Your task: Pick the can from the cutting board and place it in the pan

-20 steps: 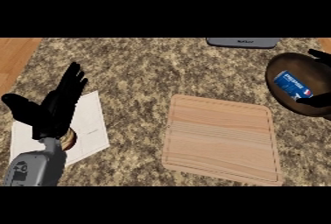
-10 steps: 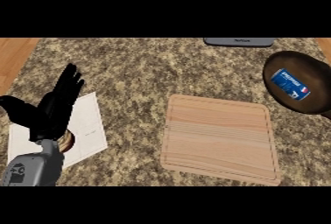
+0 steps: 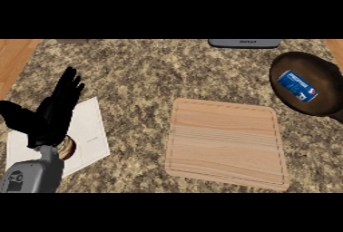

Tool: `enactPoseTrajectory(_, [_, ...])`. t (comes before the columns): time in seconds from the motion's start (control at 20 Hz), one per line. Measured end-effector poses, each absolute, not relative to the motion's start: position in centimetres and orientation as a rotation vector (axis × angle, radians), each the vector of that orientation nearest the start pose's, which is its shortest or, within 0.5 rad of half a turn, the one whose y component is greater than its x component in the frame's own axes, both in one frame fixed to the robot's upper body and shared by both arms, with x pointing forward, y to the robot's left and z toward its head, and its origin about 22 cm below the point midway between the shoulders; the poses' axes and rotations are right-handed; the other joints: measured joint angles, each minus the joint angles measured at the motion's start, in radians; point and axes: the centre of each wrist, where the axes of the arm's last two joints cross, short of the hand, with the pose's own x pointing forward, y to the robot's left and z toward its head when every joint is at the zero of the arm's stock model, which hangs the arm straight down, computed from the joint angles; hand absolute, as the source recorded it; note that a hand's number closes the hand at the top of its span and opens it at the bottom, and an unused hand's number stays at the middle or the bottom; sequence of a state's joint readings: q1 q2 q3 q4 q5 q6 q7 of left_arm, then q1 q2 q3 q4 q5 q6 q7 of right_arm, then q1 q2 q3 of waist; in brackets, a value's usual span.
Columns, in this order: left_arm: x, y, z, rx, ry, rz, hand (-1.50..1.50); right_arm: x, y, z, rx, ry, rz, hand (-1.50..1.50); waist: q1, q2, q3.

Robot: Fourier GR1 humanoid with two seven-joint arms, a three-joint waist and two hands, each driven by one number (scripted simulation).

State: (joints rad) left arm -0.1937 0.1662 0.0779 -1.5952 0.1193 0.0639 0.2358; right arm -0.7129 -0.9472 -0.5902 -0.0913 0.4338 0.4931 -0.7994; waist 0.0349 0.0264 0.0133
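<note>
**Can lying in pan, board bare**

Can [image 3: 297, 85] lying on its side inside the pan [image 3: 324, 105], at the right edge of the head view. Blue label showing, with a red and white mark toward the lower right end. Tilting diagonally, upper end to the left, lower end to the right. Sitting on the dark brown pan floor, apart from the board.

Board [image 3: 227, 143] lying flat in the middle of the counter [image 3: 147, 72], pale wood with grain running left to right and a groove around the edge. Carrying nothing on top. Lying well apart from the pan, to its lower left.

Left hand [image 3: 55, 113] resting at the left side, fingers straight and pointing up, thumb spread out to the left, grasping nothing. Hovering over a white sheet [image 3: 87, 131] on the counter. Grey forearm [image 3: 30, 174] coming in from the lower edge beneath it. Partly hiding a small round brown thing [image 3: 67, 149] beside the wrist, possibly a plate or a wooden disc; hard to tell.

Right hand showing nowhere.

Grey object [image 3: 242, 43] lying at the top edge, only partly showing. Wooden floor [image 3: 13, 56] showing beyond the counter's left corner.
</note>
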Motion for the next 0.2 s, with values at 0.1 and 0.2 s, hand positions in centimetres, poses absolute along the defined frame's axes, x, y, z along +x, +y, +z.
enactPoseTrajectory(0.1, [28.3,26.42,6.47,0.068,-1.545,0.024,0.0,26.95,-57.13,10.32,-0.416,-1.65,0.254,-1.5,0.001,-0.001,0.0])
enactPoseTrajectory(0.2, [28.28,26.33,6.52,0.067,-1.545,0.028,0.0,26.51,-57.43,10.32,-0.426,-1.646,0.255,-1.5,0.001,-0.001,0.001])
